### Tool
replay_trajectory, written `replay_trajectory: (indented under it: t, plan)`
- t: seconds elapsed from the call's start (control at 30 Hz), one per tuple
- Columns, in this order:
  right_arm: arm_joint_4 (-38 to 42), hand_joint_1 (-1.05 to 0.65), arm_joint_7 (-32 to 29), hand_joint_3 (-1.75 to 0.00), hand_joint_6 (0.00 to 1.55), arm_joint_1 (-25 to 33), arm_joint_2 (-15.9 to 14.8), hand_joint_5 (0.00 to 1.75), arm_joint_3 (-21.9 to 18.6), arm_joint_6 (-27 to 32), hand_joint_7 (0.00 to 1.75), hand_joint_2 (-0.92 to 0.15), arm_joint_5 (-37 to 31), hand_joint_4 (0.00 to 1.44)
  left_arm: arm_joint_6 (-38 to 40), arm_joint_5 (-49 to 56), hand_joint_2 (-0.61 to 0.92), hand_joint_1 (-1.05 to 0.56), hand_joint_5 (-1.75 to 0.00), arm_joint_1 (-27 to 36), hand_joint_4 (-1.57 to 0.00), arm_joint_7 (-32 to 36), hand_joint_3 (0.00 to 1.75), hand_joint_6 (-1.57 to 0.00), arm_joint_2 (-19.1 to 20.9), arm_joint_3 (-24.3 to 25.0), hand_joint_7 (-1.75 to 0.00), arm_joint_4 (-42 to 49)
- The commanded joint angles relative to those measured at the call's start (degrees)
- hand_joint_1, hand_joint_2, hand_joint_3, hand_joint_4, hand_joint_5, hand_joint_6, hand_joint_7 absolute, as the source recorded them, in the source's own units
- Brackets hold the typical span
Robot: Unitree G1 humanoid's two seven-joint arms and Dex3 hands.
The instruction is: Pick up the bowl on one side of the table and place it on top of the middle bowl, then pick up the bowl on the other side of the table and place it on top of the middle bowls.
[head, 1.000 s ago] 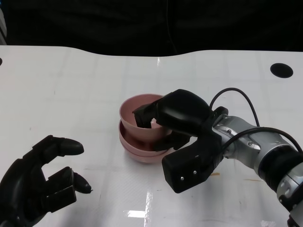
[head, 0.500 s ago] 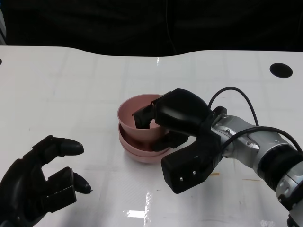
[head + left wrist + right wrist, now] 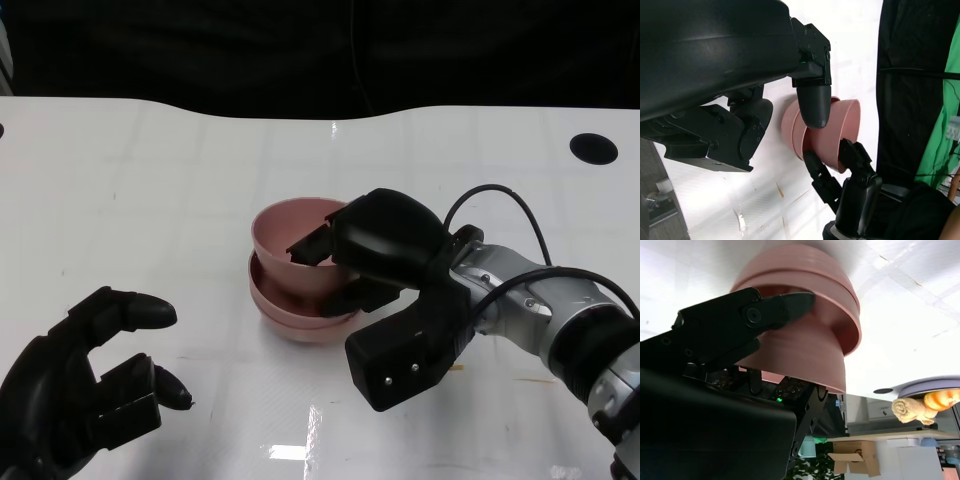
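Note:
Pink bowls are nested in the middle of the white table (image 3: 150, 200). The top bowl (image 3: 285, 235) sits tilted in the lower bowls (image 3: 290, 322). My right hand (image 3: 385, 250) holds the top bowl at its right rim, with fingers (image 3: 312, 245) over the rim and the thumb against the outer wall. In the right wrist view a finger (image 3: 775, 310) lies along that bowl's (image 3: 810, 355) side. My left hand (image 3: 85, 385) is at the near left, empty, with its fingers apart. Its wrist view shows the bowl stack (image 3: 840, 120) and my right hand (image 3: 852, 185) beyond its own fingertip (image 3: 813, 105).
A dark round hole (image 3: 594, 148) marks the table's far right. A small brown stain (image 3: 455, 368) lies near my right forearm (image 3: 540, 310). A black backdrop runs behind the table's far edge.
The fingers of my right hand have opened slightly, still at the top bowl. The bowls and my left hand have stayed put.

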Motion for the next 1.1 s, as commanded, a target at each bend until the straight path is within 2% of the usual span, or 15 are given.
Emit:
replay_trajectory:
  t: [0.03,0.1,0.17,0.87,1.1]
  plan:
    - [-0.69,-0.96,8.62,-0.69,0.17,-0.33,-0.74,0.22,0.53,3.34,0.02,-0.92,0.48,0.15,-0.33,0.23,0.92,0.31,-1.75,0.37,-0.54,0.1,1.31,-0.21,0.01,0.39,-1.75,-0.23]
    - [-1.61,-1.03,10.28,-0.77,0.04,0.25,-0.8,0.06,0.28,4.2,0.0,-0.92,0.63,0.04,-0.34,0.21,0.92,0.32,-1.75,0.33,-0.54,-0.07,1.32,-0.21,0.14,0.38,-1.75,-0.17]
    - [-2.38,-1.04,10.82,-0.82,0.01,0.65,-0.9,0.01,0.07,4.64,0.0,-0.92,0.62,0.01,-0.29,0.18,0.92,0.32,-1.75,0.27,-0.54,-0.12,1.32,-0.21,0.2,0.4,-1.75,-0.07]
    - [-4.2,-1.05,7.15,-0.84,0.0,1.84,-2.4,0.0,0.77,4.01,0.0,-0.92,-0.78,0.0,-0.78,0.49,0.92,0.32,-1.75,0.1,-0.55,-0.27,1.32,-0.21,0.15,0.19,-1.75,0.47]
    - [-8.6,-1.05,6.72,-0.77,0.0,3.19,-4.59,0.0,-0.16,2.82,0.0,-0.92,0.19,0.0,-0.47,0.4,0.92,0.32,-1.75,-0.09,-0.55,-0.16,1.31,-0.21,0.25,0.32,-1.75,0.44]
